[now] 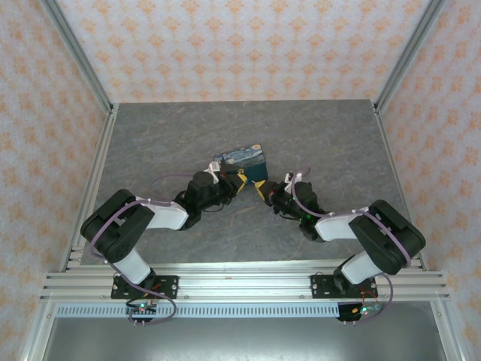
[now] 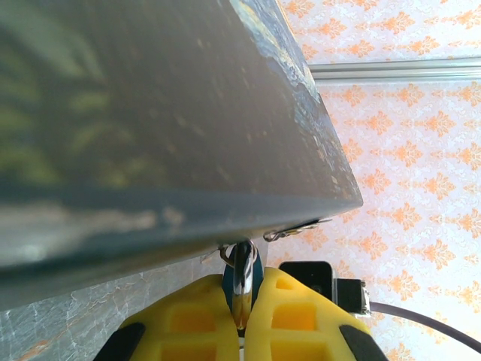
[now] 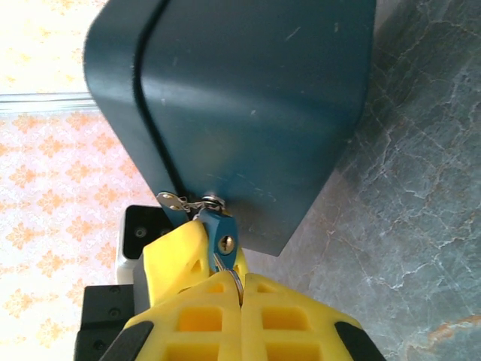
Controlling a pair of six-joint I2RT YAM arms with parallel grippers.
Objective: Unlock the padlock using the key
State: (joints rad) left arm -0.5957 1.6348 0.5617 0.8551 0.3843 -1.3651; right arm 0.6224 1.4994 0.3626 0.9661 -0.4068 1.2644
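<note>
Both arms are reaching fwd & inward, low over the grey table [image 1: 188, 128]. The elbows are sticking out to the sides and the forearms are converging at the near edge of the swirl-print box [image 1: 242, 158]. L arm [image 1: 143, 218] is coming in from the left, R arm [image 1: 361, 226] from the right, w/ wrists nearly meeting tip to tip.

L gripper [image 2: 242, 295] is sitting fully closed, its yellow fingers pinching the small blue padlock [image 2: 228, 277] just under the box's teal side [image 2: 150, 113]. From the R wrist cam, the padlock [image 3: 218, 226] is hanging at the box's lower corner, next to a small silver latch fitting [image 3: 174, 200]. Its brass keyhole is facing the camera, and one L finger [image 3: 176, 252] is pressing against its left side.

R gripper [image 3: 240, 289] is also sitting closed, just below the padlock. It's nipping a thin silvery metal piece [image 3: 234, 277] btwn its tips; can't tell if that's the key. That piece is sitting just beside the keyhole; can't tell if it's in it.
</note>
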